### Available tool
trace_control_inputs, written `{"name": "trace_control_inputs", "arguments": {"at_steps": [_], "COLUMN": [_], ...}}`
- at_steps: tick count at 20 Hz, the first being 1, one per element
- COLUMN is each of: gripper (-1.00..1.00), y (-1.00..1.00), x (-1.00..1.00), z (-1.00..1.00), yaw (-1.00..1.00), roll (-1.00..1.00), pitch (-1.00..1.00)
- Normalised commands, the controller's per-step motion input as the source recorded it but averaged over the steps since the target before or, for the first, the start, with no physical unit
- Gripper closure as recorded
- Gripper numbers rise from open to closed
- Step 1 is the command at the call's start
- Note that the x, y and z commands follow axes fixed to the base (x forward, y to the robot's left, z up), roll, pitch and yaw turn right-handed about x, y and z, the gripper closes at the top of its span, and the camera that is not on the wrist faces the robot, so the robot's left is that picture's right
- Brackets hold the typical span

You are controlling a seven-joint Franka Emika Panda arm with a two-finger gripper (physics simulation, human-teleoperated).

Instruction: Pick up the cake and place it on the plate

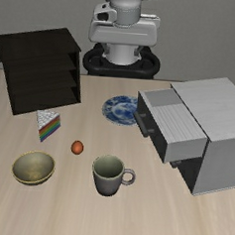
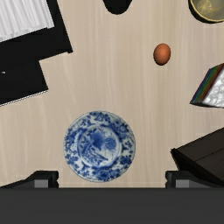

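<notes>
The pale wooden desk carries everything, and I'll place it all from the blue-and-white plate lying flat near its middle. Biggest is the white cabinet, just beside the plate on the exterior view's right, with a drawer pulled out, its near corner close to the plate's rim. A black shelf unit stands well apart from the plate on the exterior view's left. The robot arm rises behind the plate. A grey-green mug stands upright well out in front of the plate, handle pointing to the exterior view's right, and an olive bowl sits farther off still, out front and to the exterior view's left. The cake, a wedge with rainbow-striped sides, stands on the desk apart from the plate, on the exterior view's left of it, close by the shelf unit. A small brown ball lies between cake and mug. The jaws hang above the plate, spread wide and holding nothing, the fingertips flanking it in the wrist view.
</notes>
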Motion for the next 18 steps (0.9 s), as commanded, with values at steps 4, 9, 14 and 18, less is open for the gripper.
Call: {"name": "trace_control_inputs", "arguments": {"at_steps": [4, 9, 14, 18], "gripper": [-1.00, -1.00, -1.00, -1.00], "y": [-1.00, -1.00, -1.00, -1.00], "x": [0.00, 0.00, 0.00, 0.00], "z": [0.00, 0.00, 0.00, 0.00], "yaw": [0.00, 0.00, 0.00, 0.00], "roll": [0.00, 0.00, 0.00, 0.00], "pitch": [0.00, 0.00, 0.00, 0.00]}}
